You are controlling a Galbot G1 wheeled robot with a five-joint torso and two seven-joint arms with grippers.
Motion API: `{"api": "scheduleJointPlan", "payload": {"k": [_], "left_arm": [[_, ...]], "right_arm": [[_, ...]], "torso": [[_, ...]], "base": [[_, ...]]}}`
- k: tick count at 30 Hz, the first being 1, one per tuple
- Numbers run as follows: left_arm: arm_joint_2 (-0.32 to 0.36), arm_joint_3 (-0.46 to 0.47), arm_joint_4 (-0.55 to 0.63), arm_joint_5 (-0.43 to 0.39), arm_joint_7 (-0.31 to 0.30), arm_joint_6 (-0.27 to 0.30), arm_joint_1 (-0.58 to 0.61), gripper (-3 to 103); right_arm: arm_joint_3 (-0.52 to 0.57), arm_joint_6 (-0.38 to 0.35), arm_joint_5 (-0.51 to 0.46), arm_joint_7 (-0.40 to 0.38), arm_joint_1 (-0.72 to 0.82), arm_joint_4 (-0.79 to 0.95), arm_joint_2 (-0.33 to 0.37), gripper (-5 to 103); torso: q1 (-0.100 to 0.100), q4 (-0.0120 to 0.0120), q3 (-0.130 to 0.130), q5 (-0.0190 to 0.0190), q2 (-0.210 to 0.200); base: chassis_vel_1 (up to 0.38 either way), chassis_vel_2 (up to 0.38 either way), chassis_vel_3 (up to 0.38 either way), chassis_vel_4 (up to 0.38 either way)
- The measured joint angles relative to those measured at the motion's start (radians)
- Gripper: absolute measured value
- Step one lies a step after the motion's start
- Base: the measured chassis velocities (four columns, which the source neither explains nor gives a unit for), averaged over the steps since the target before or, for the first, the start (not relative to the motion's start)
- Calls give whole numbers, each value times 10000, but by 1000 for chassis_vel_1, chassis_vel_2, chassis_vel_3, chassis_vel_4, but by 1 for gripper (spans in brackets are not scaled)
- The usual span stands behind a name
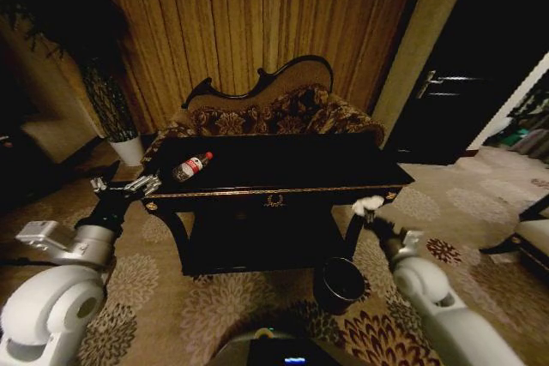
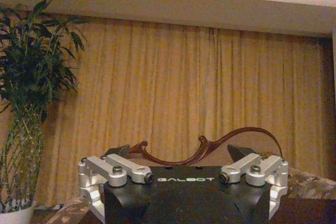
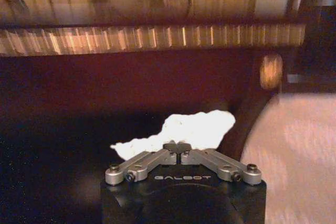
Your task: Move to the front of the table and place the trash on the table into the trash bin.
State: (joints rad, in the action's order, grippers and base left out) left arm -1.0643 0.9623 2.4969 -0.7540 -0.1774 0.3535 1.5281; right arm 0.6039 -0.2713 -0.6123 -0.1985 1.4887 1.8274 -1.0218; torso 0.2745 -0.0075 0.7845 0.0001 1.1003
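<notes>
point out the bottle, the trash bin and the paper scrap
bottle (image 1: 191, 166), head view, its label
trash bin (image 1: 340, 285), head view, its dark inside
paper scrap (image 3: 195, 129), right wrist view, its white middle

Black glossy tabletop (image 1: 283, 165) with gold front trim. One clear bottle (image 1: 191, 166), red cap, lies on its side at the far left. Trash bin (image 1: 340, 284) stands on patterned carpet (image 1: 154, 289), near right.

The bottle's (image 1: 191, 166) label is too small to read; the bench (image 3: 157, 38) edge is blurred in the right wrist view.
</notes>
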Motion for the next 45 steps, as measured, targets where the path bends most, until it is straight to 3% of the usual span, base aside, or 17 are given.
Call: {"api": "scheduleJointPlan", "payload": {"k": [11,23,26,30,34,35,37,38,39,41,43,44,45], "left_arm": [[75,-555,0,97,-64,39,-215,100],[45,-328,28,101,-31,26,46,100],[75,-305,29,91,-26,23,27,100],[80,-336,31,86,-26,23,-4,100],[75,-344,31,86,-26,23,22,100],[79,-344,31,86,-27,23,20,100],[93,-342,31,86,-27,23,8,100],[110,-324,31,85,-31,23,3,100],[110,-324,31,85,-31,23,3,100],[135,-280,31,75,-44,23,12,100],[135,-277,32,73,-45,23,21,100],[126,-274,32,71,-46,23,35,100],[126,-274,32,71,-46,23,35,100]], "right_arm": [[-854,124,1552,701,-1451,-4082,-787,0],[-989,262,2225,747,-2129,-5676,-862,0],[-983,277,2447,750,-2122,-5815,-894,4],[-915,277,2627,853,-2064,-5857,-926,27],[-887,291,2643,859,-2036,-5853,-935,32],[-883,325,2649,860,-2022,-5847,-936,44],[-877,358,2662,860,-2010,-5845,-936,44],[-872,399,2668,860,-1996,-5832,-935,54],[-872,399,2668,860,-1996,-5832,-935,54],[-864,436,2671,860,-1949,-5770,-933,65],[-860,442,2671,860,-1935,-5748,-932,65],[-856,463,2673,860,-1896,-5705,-932,76],[-856,463,2673,860,-1896,-5705,-932,76]], "torso": [[0,1,1,2,-1],[-1,2,1,0,-1],[-1,1,0,0,-1],[-1,0,0,-1,0],[-1,2,0,-1,-1],[-1,2,0,0,0],[-1,2,0,-1,0],[-1,2,0,-1,-1],[-1,2,0,-1,-1],[-1,2,0,-1,0],[-1,2,0,-1,0],[-1,2,0,-1,-1],[-1,2,0,-1,-1]], "base": [[0,0,0,0],[0,0,0,0],[0,0,0,0],[0,0,0,0],[0,0,0,0],[0,0,0,0],[0,0,0,0],[0,0,0,0],[0,0,0,0],[0,0,0,0],[0,0,0,0],[0,0,0,0],[0,0,0,0]]}}
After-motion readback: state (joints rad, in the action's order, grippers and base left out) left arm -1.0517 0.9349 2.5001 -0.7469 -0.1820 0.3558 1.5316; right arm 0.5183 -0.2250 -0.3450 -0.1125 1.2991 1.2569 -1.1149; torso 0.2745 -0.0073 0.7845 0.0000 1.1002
